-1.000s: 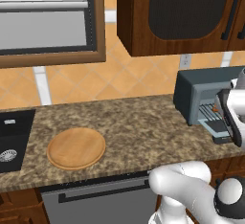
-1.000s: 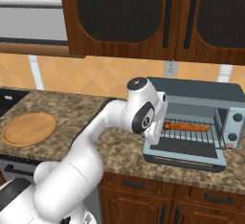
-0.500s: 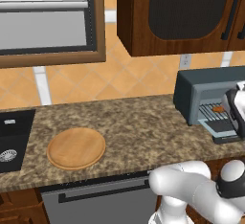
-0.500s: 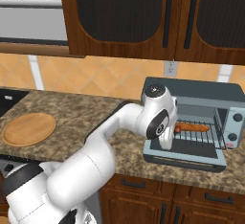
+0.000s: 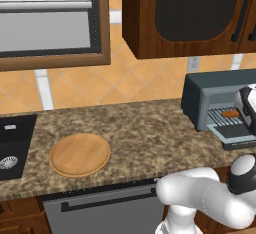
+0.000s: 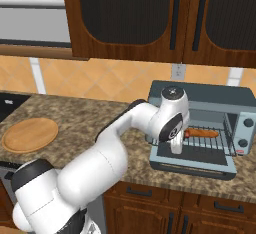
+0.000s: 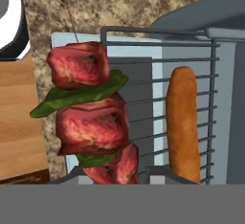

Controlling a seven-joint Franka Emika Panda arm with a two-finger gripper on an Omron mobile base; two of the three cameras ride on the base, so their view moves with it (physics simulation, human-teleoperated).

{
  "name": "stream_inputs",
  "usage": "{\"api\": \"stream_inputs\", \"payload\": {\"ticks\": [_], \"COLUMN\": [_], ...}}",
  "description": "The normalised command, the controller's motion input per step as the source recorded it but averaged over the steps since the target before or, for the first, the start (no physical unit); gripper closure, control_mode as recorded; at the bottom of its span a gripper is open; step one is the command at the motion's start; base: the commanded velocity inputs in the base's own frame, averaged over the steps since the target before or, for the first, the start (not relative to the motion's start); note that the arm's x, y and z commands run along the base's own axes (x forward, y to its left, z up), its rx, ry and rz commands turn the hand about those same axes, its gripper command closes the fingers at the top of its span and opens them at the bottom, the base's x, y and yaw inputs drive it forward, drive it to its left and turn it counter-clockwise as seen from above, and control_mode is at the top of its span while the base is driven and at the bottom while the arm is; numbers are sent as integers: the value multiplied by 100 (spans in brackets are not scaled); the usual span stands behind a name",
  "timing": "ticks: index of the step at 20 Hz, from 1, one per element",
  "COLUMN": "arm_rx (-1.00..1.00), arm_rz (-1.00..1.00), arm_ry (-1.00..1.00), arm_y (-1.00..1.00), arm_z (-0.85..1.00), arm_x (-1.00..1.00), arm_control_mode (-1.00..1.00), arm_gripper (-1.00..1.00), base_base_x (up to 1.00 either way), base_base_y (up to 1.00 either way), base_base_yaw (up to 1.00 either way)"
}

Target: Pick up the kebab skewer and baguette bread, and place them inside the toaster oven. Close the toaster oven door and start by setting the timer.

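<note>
- Over the open toaster oven door (image 6: 192, 167), the gripper (image 7: 115, 173) is clamped on the kebab skewer (image 7: 91, 122), whose red meat chunks and green leaves stand up between the finger tips in the hand view.
- The baguette bread (image 7: 183, 122) already lies on the wire rack (image 7: 139, 122) inside the toaster oven (image 6: 210, 103), across the rack wires; in the right base view it shows as an orange loaf (image 6: 202, 134) just past the arm's wrist.
- The step in hand looks to be setting the skewer on the rack beside the loaf.
- To do it well, I would carry the skewer further into the cavity so it clears the door, keeping it on the free side of the rack, apart from the bread.
- Lowering it until the meat rests on the wires before letting go should stop it rolling or dropping through.
- A skewer left overhanging the front edge would likely block the door from shutting.
</note>
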Motion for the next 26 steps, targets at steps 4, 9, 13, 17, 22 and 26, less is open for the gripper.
{"api": "stream_inputs", "payload": {"ticks": [4, 9, 13, 17, 22, 26], "arm_rx": [7, 3, 1, 0, 0, 0], "arm_rz": [0, 1, 2, 3, 3, 3], "arm_ry": [1, 0, 0, 0, 0, 0], "arm_y": [-8, -2, 0, 0, 0, 0], "arm_z": [-16, -9, -12, -9, -5, -3], "arm_x": [1, 8, 12, 9, 11, 14], "arm_control_mode": [-100, -100, -100, -100, -100, -100], "arm_gripper": [100, 100, 100, 100, 100, 100], "base_base_x": [0, 0, 0, 0, 0, 0], "base_base_y": [0, 0, 0, 0, 0, 0], "base_base_yaw": [0, 0, 0, 0, 0, 0]}}
